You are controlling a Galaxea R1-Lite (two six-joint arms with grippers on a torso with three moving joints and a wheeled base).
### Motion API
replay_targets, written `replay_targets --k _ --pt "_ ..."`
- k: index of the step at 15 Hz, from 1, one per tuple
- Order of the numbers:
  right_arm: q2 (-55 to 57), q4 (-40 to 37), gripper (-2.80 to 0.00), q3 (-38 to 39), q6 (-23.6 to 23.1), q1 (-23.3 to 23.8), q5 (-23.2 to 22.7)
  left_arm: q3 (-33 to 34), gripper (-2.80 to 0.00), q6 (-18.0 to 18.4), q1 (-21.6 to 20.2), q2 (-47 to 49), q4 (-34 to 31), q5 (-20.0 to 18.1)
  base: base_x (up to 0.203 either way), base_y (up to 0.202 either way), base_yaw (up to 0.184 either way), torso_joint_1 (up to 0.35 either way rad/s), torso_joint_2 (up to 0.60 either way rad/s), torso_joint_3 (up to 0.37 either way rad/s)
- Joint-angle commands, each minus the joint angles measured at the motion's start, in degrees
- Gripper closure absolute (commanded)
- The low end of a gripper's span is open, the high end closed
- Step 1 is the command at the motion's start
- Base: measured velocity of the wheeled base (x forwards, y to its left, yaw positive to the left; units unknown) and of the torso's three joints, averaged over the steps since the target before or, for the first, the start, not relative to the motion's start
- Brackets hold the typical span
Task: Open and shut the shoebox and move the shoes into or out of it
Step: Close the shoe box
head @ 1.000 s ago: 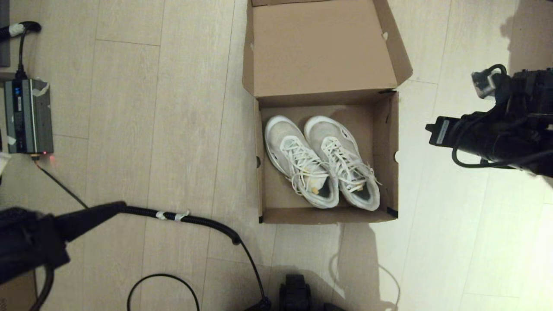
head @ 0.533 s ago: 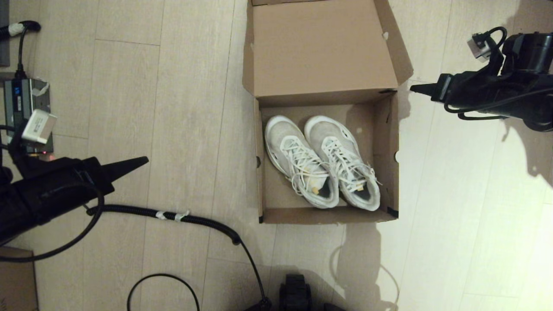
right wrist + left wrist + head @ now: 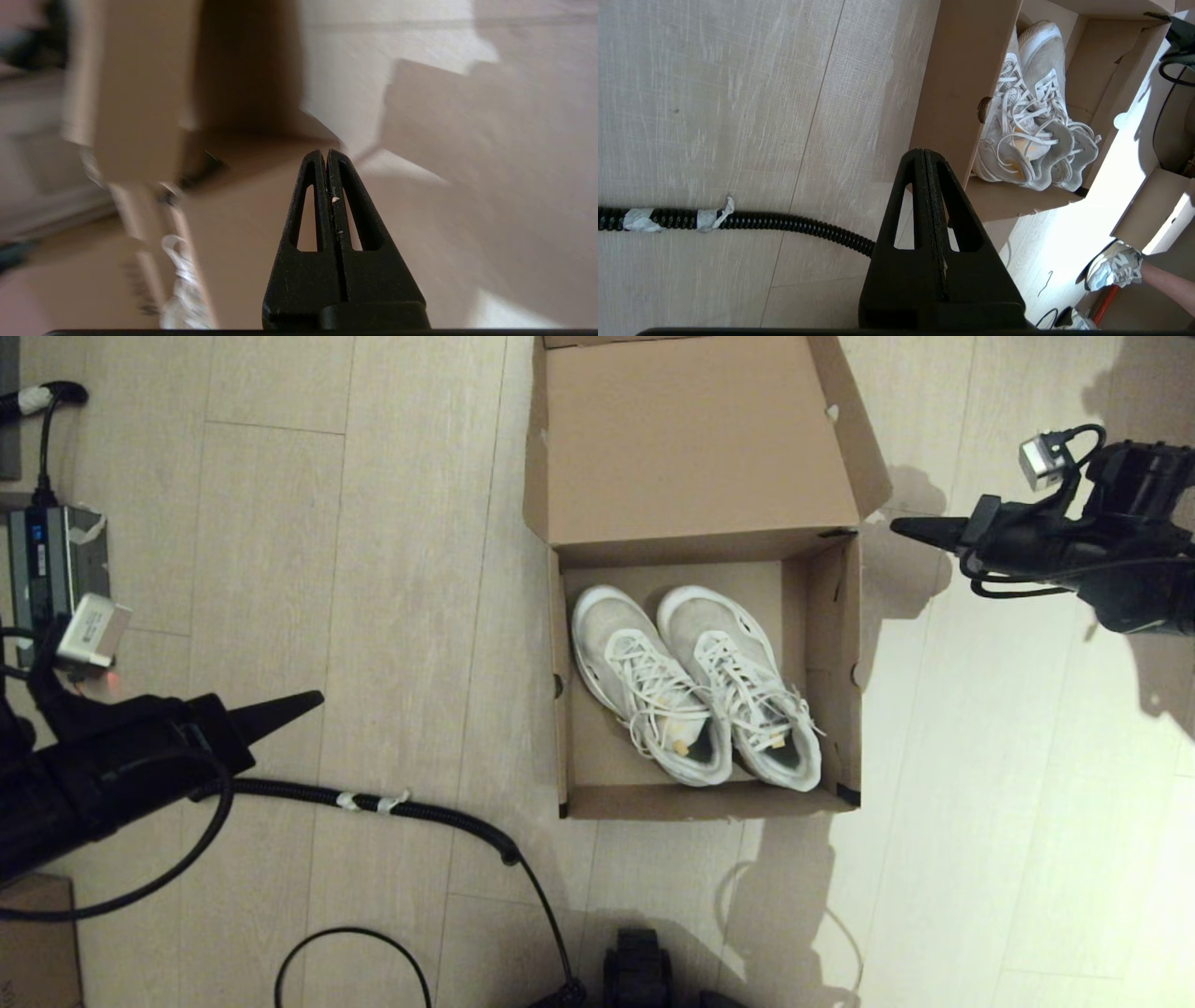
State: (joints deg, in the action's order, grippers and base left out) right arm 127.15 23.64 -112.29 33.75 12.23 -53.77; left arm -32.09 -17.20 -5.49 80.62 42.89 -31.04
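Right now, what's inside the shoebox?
The shoebox, lid folded back, holds the shoes side by side on its floor, toes toward the lid hinge. Whatever lies beneath them is hidden.

no text, label or brand can be read on anything here

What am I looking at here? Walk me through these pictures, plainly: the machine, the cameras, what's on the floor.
A two-armed robot is filmed by three cameras. The head view looks down at the floor. The shoebox stands open, its lid folded back, with the shoes, white sneakers, side by side inside. The left gripper hovers out to the box's left above a black ribbed cable; the right gripper hangs just off the box's far right corner. The other two pictures come from cameras on each wrist, looking along the pincers: both show the fingers pressed together, holding nothing.
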Motion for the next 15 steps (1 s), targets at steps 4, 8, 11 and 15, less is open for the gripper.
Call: replay_targets --k 4,8,11,15 --pt "3.4 12.9 0.00 -0.3 12.8 -2.7 0.8 0.9 0.00 -0.1 -0.1 -1.8 0.1 -0.2 0.000 0.000 0.000 0.000 0.00 0.000" --pt "3.9 12.8 0.00 0.0 9.8 -8.2 8.9 1.9 0.00 -0.2 0.8 -2.0 0.4 0.9 0.000 0.000 0.000 0.000 0.00 0.000" --pt "4.5 12.7 0.00 -0.1 9.1 -9.6 9.2 2.3 0.00 -0.2 0.7 -3.7 0.1 1.0 0.000 0.000 0.000 0.000 0.00 0.000" --pt "4.3 12.9 0.00 0.7 9.1 -10.3 8.5 3.2 0.00 -0.1 0.8 -4.4 0.0 1.0 0.000 0.000 0.000 0.000 0.00 0.000"
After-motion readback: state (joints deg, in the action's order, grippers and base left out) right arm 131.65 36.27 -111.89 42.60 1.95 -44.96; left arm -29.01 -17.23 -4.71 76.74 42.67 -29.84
